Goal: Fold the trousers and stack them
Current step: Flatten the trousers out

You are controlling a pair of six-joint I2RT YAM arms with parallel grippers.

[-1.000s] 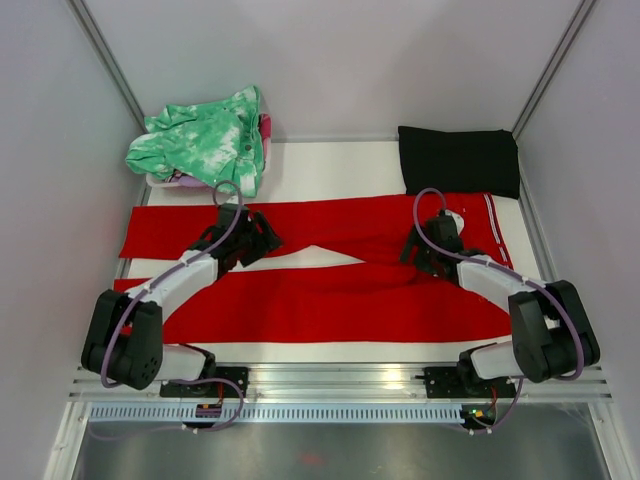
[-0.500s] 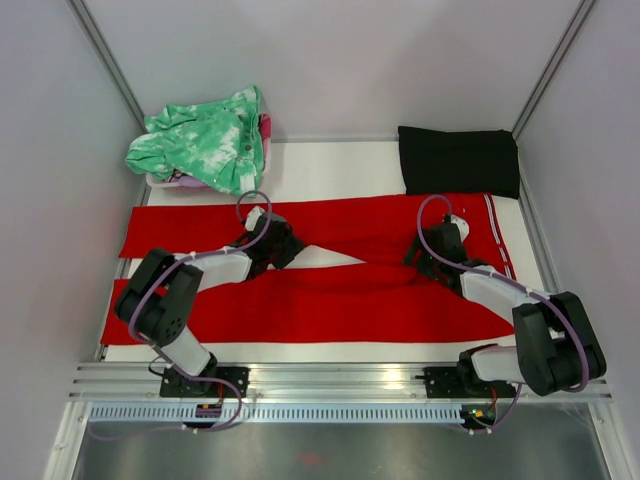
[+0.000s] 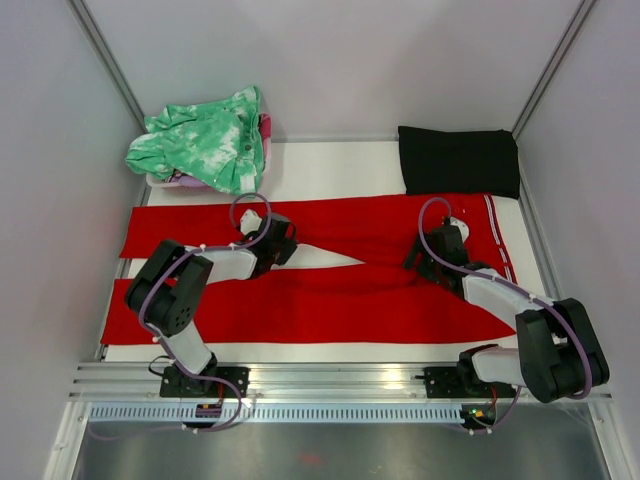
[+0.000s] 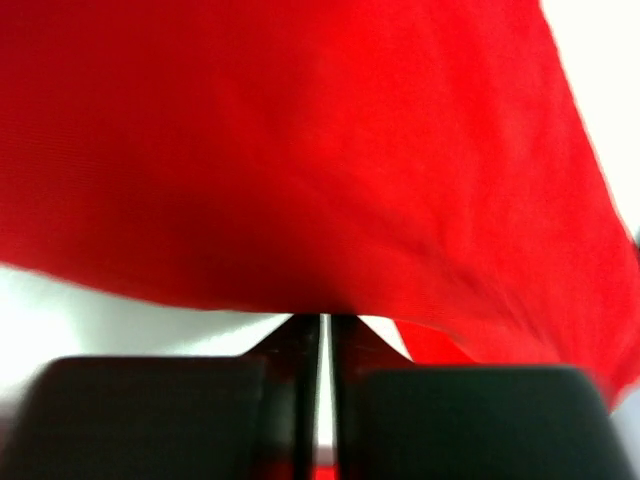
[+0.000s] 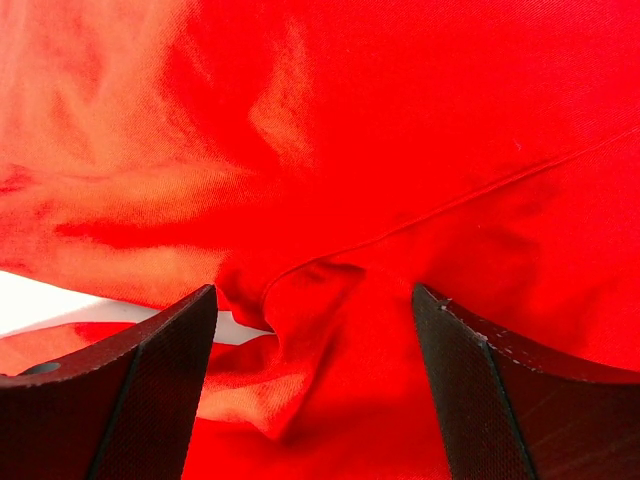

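At the far left corner of the white table [image 3: 330, 165] you see a crumpled green-and-white garment [image 3: 205, 148], heaped on something pale and pink that it mostly hides. A folded black cloth [image 3: 458, 160] lies flat at the far right. A metal rail [image 3: 340, 380] runs along the table's near edge.

Hemmed in left, right and far by grey walls [image 3: 60, 200]. Blocked at the far corners by the green-and-white garment [image 3: 205, 140] and the black folded cloth [image 3: 460, 160], with a bare strip of white table [image 3: 330, 165] between them. Crossed nearer in, almost edge to edge, by the trousers [image 3: 350, 300].
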